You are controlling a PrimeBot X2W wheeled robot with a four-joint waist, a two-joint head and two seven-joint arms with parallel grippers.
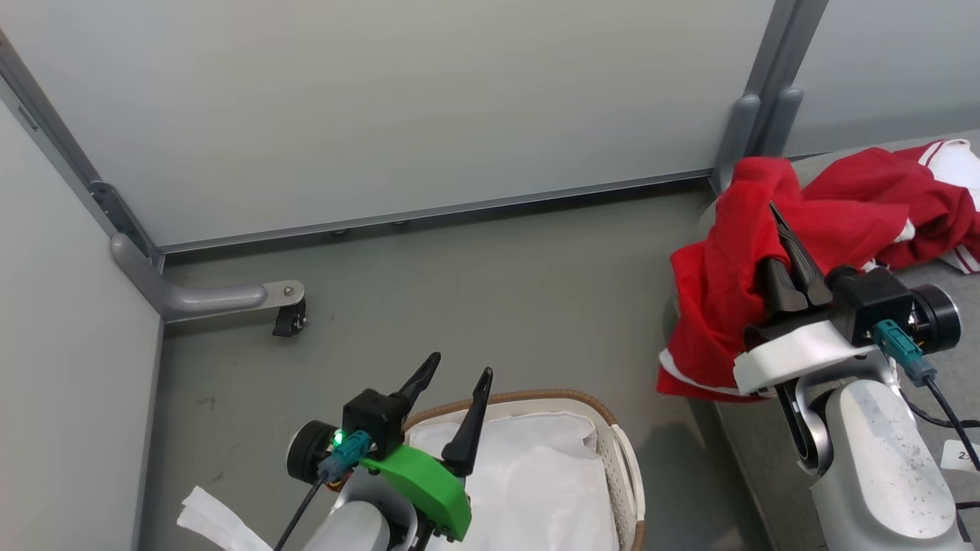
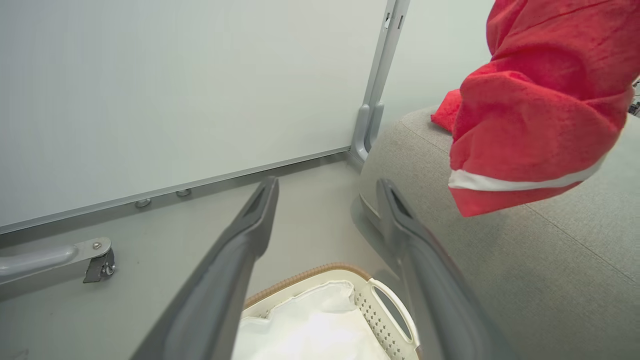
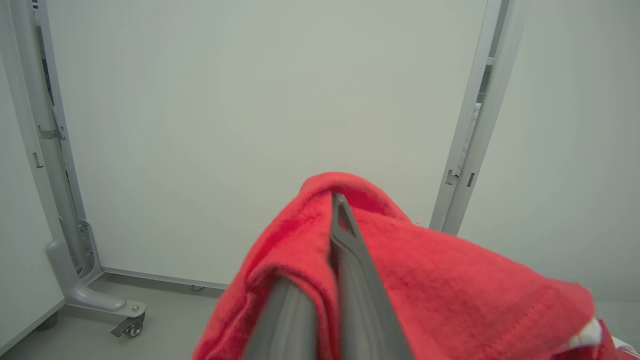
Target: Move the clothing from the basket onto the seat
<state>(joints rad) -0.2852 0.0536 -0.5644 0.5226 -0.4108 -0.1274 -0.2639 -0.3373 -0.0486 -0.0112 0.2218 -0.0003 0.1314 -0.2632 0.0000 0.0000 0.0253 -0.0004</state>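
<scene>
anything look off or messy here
One red jersey hangs bunched from the shut right gripper, drooping past the seat corner instead of lying on it. A crumpled white scrap lies on the floor beside the basket.

Lab bay; wheeled partition panels (image 1: 398, 99)

Pale grey partition panels (image 1: 398, 99) across the top of the frame, grey metal post (image 1: 766, 84) at upper right, smooth grey floor (image 1: 475, 291) in the middle, curved grey foot (image 1: 207, 297) with small black caster (image 1: 289, 321) at the left, soft even light without strong shadows
</scene>
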